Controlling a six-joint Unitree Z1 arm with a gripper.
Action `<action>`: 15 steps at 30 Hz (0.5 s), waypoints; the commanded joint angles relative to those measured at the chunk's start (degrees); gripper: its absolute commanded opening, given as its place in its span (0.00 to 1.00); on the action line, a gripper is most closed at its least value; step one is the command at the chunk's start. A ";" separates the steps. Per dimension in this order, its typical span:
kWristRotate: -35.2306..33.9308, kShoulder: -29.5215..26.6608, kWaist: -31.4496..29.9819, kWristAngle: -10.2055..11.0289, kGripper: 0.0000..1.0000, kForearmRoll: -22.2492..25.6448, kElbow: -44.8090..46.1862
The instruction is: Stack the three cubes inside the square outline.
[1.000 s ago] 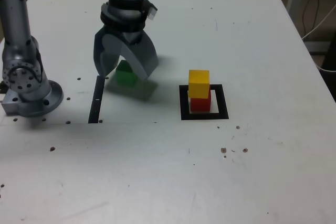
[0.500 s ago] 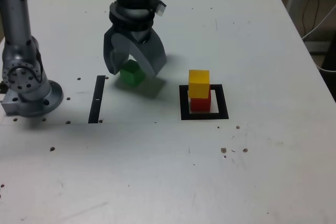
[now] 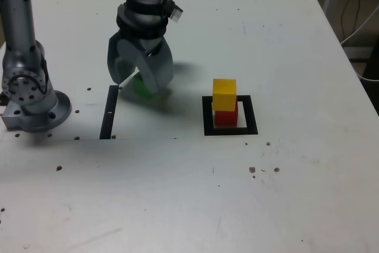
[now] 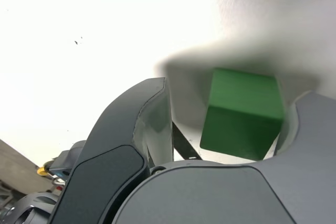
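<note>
One green cube (image 4: 242,114) between your gripper (image 3: 138,80)'s spread jaws, mostly hidden from outside, contact unclear, yellow cube (image 3: 224,95) covering red cube (image 3: 225,117)'s top.

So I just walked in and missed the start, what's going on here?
A single robot arm is stacking cubes. The yellow cube already sits on the red cube inside the square outline. The open gripper now straddles the green cube on the table, not yet closed on it.
</note>
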 commanded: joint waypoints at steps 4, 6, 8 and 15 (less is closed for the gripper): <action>1.44 0.00 -1.31 0.07 0.65 -0.81 0.52; 1.96 -0.08 -1.57 0.10 0.65 -1.36 0.47; 2.31 -0.13 -1.68 0.22 0.65 -1.92 0.37; 2.45 -1.77 -1.69 2.21 0.55 -2.78 -0.49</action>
